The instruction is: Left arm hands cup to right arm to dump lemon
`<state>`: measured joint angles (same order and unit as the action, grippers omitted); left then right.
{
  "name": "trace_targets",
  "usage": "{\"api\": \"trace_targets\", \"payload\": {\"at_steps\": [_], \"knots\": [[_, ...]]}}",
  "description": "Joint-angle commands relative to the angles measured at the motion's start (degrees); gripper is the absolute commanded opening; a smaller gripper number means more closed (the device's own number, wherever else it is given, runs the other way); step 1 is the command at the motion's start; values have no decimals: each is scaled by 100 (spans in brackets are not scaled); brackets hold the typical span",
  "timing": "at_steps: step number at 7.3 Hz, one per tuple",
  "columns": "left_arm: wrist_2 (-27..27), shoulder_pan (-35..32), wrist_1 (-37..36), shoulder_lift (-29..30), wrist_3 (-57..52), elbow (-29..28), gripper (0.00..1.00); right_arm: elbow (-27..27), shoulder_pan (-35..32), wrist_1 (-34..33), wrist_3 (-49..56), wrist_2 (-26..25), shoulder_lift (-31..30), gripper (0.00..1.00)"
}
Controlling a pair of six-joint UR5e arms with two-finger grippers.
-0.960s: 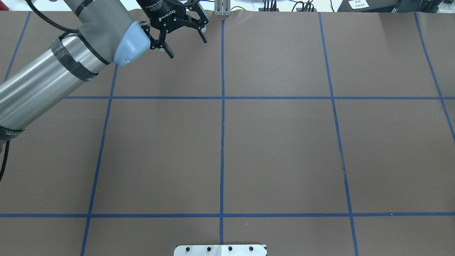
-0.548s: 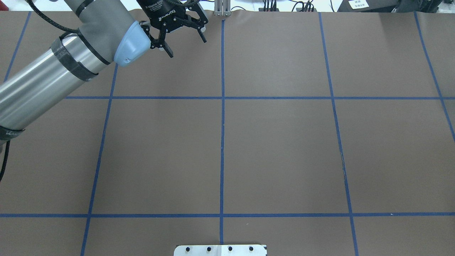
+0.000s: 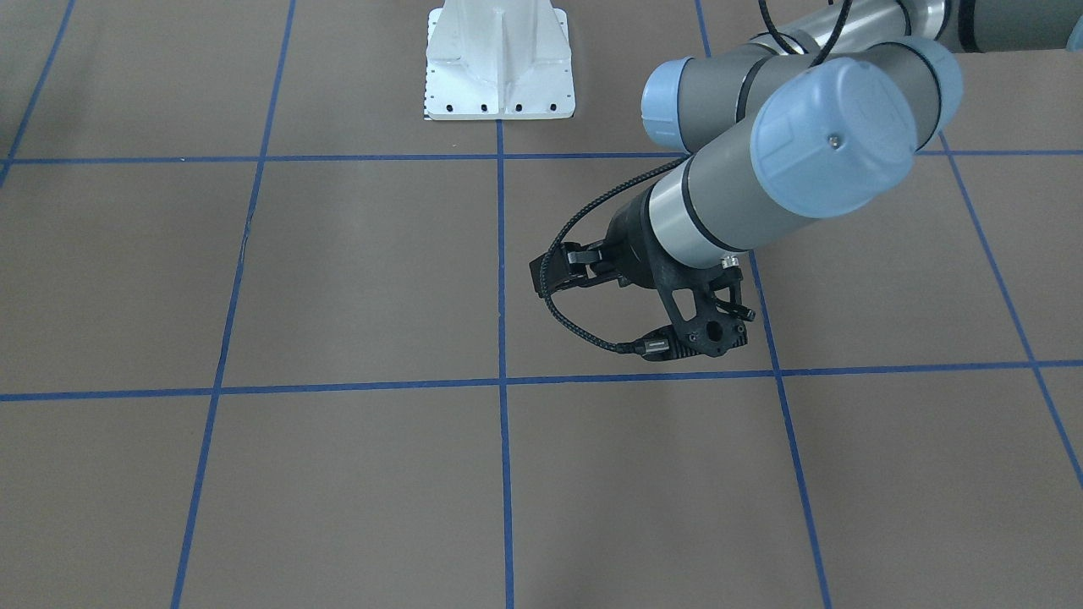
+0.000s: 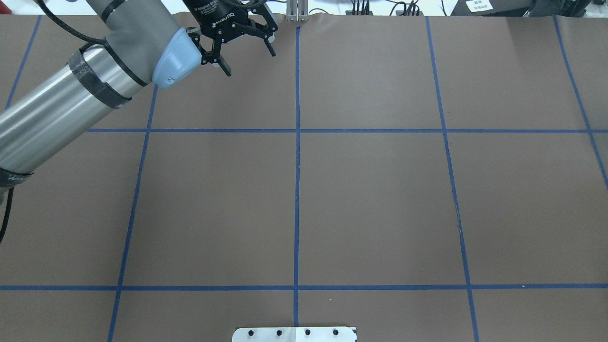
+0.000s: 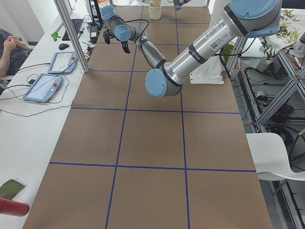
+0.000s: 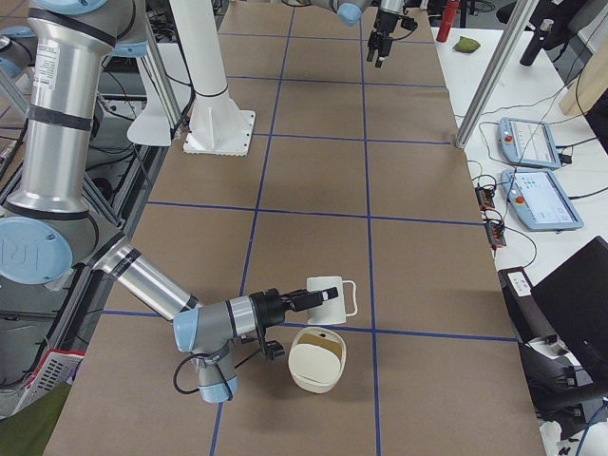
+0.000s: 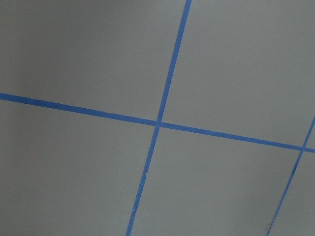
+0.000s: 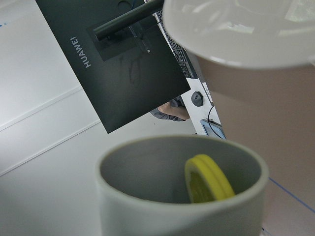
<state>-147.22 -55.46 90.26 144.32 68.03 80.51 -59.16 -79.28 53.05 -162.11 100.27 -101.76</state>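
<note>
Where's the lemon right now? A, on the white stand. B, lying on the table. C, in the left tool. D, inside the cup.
D: the right wrist view shows the yellow lemon sitting inside the cup, against its grey inner wall.

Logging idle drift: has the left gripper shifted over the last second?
No: in the overhead view the left gripper has stayed in the same place.
</note>
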Motion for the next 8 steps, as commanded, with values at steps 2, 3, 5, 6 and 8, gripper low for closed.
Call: {"api": "trace_targets", "payload": {"at_steps": [2,3,5,6,8], "knots": [[18,9,0,0,0,0,100,-8,0,30,-452,-95,7,0],[27,9,0,0,0,0,100,-8,-9,74,-462,-112,7,0],[62,17,0,0,0,9,100,19,-9,363,-891,-244,-54,0],[71,35,0,0,0,0,100,10,-9,399,-936,-244,-55,0],[150,88,0,0,0,-9,100,10,-9,399,-972,-253,-37,0]]}}
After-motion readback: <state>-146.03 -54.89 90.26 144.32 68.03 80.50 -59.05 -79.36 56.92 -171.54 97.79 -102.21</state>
